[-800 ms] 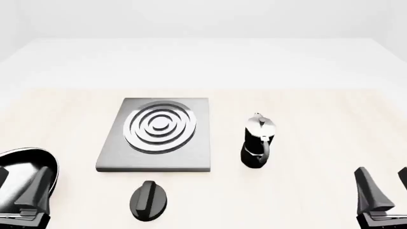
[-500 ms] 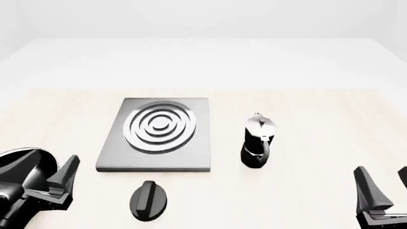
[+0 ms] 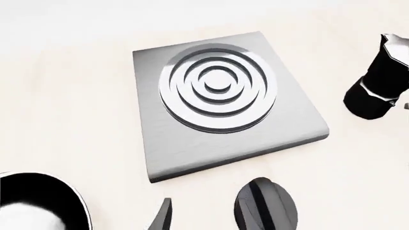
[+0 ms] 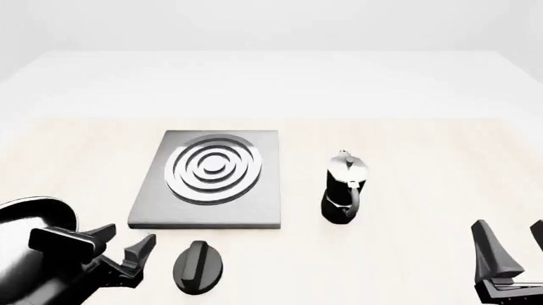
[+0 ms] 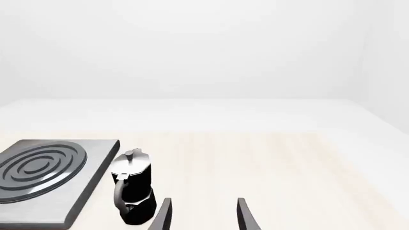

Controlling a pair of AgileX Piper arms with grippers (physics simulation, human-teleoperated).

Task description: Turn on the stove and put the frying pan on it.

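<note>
Left end effector [image 4: 119,244]: we see its fingers apart, empty, just left of the knob [image 4: 198,266].
Right end effector [image 4: 509,249]: fingers apart, empty, near right.
Stove [image 4: 208,180]: flat on the bench [image 4: 424,190], left of the moka pot [image 4: 343,189].
Frying pan [image 4: 25,222]: near left edge, partly behind the left arm.

On the tabletop [image 4: 407,146] before me I count one stove [image 4: 208,180]; one knob [image 4: 198,266] by the near edge; one frying pan [image 4: 25,225] at the near left corner; one moka pot [image 4: 344,189]; two grippers of mine.
</note>
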